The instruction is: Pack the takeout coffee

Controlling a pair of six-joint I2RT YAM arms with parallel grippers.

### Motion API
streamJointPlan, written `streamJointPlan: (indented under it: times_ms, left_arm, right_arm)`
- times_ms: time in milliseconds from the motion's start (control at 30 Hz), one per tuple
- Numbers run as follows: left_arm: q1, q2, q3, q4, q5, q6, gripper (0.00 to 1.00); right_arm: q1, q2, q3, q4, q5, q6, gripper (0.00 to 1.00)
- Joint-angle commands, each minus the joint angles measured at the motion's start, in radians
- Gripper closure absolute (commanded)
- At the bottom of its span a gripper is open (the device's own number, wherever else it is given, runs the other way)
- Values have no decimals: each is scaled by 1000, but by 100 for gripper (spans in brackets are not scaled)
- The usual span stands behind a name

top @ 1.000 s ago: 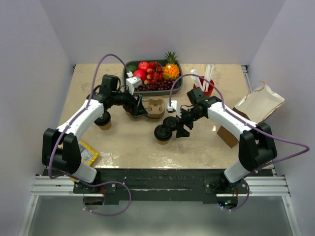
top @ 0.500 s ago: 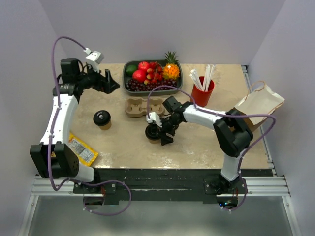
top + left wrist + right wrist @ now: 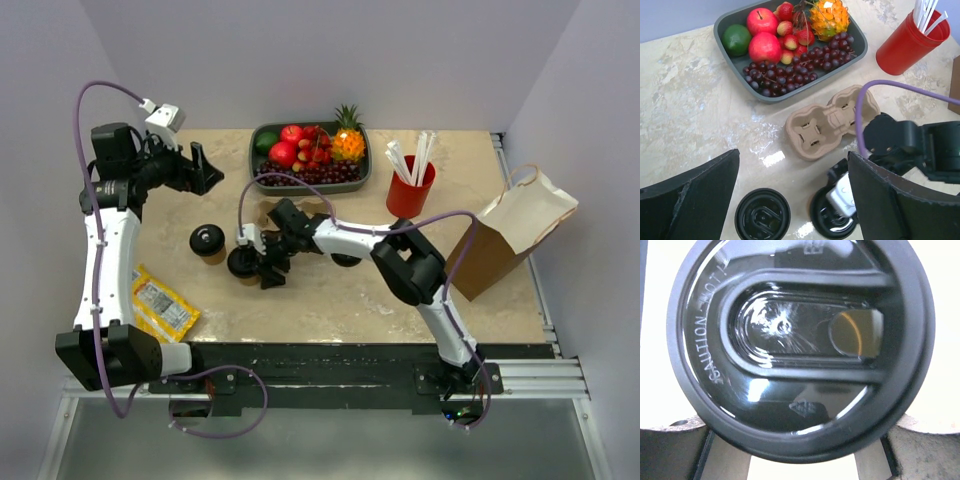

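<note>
Two takeout coffees, kraft-brown cups with black lids, stand side by side left of centre. My right gripper (image 3: 257, 268) reaches far left and is shut on the right-hand one (image 3: 243, 262). Its lid (image 3: 800, 335) fills the right wrist view, with my fingers (image 3: 670, 450) at the bottom corners. The other cup (image 3: 207, 240) stands free just to its left. The left wrist view shows both lids from above, the free one (image 3: 762, 216) and the held one (image 3: 832, 220). My left gripper (image 3: 197, 170) is open and empty, raised at the far left above them.
The tan two-hole carrier (image 3: 832, 122) lies behind the cups, partly under my right arm. A grey fruit tray (image 3: 262, 135) is at the back, a red cup of straws (image 3: 410, 192) to its right. A brown paper bag (image 3: 512, 228) is at the right edge, a yellow packet (image 3: 160, 302) near left.
My right gripper has carried its cup leftwards from the table's middle to beside the other cup. My left arm has lifted away from the carrier to the far left.
</note>
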Motion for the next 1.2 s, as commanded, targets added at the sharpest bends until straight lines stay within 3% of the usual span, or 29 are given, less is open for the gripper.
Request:
streamJointPlan:
  times_ms: [0, 167, 300, 367, 567, 667, 700, 767, 833, 900, 1033, 1167]
  left_arm:
    - [16, -42, 44, -44, -24, -13, 7]
    - [19, -44, 56, -63, -36, -9, 7]
    - [18, -41, 51, -55, -45, -16, 5]
    - [18, -39, 30, -38, -50, -18, 1]
    - [-54, 14, 7, -2, -58, 37, 0]
    - [-157, 27, -24, 22, -29, 238, 1]
    - [-192, 43, -27, 6, -1, 383, 2]
    - [-208, 73, -15, -3, 62, 483, 4]
    - [-248, 151, 46, -89, 111, 675, 6]
    - [-321, 239, 106, -182, 88, 851, 9]
    - [-410, 349, 131, -201, -20, 1030, 16]
    - [-453, 458, 165, -250, -106, 1180, 21]
  right_arm:
    - [46, 98, 118, 147, 1, 145, 31]
    - [58, 178, 229, 259, 19, 290, 31]
    - [46, 152, 223, 192, 0, 261, 29]
    - [23, 80, 181, 144, -8, 222, 27]
    - [-44, -237, -62, -9, 6, 18, 23]
    - [-112, -344, -132, -78, 6, 18, 23]
    - [-138, -405, -141, -114, 6, 27, 23]
    - [-217, -463, -135, -152, -1, 23, 24]
    - [-274, -550, -109, -201, -33, 23, 25]
    - [-334, -601, -52, -262, -34, 0, 26]
    - [-385, -728, 28, -278, 62, -9, 26]
    - [-466, -786, 66, -208, 159, 133, 26]
